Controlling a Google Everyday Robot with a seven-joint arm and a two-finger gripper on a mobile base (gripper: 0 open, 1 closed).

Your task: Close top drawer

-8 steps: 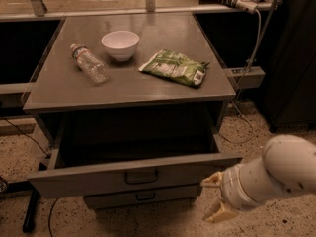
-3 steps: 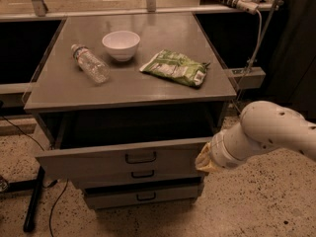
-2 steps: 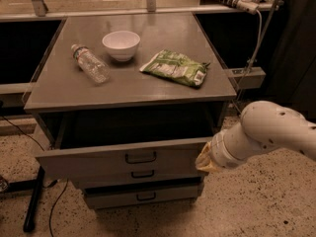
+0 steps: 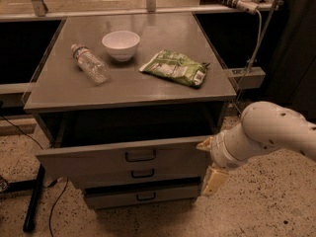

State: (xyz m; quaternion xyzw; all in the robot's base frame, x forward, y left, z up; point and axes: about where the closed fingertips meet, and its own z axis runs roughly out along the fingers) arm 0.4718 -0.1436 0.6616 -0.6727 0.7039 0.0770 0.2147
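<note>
The top drawer (image 4: 89, 158) is a wide grey drawer with a small black handle (image 4: 140, 155). It stands partly pulled out under the cabinet top, and its dark inside shows. My gripper (image 4: 210, 163) is at the right end of the drawer's front. One tan finger (image 4: 205, 143) is by the front's upper right corner and the other finger (image 4: 214, 181) hangs lower, so they are spread apart and hold nothing. The white arm (image 4: 266, 130) comes in from the right.
Two shorter grey drawers (image 4: 142, 174) (image 4: 146, 196) sit below. On the cabinet top (image 4: 59, 90) lie a plastic bottle (image 4: 90, 64), a white bowl (image 4: 121, 44) and a green snack bag (image 4: 175, 67). A black stand leg (image 4: 33, 201) is on the floor at left; cables hang at the right.
Since the earliest frame the gripper has moved up and left to the drawer front's right end, and the drawer has slid inward. Over the last second the gripper's fingers have opened wider.
</note>
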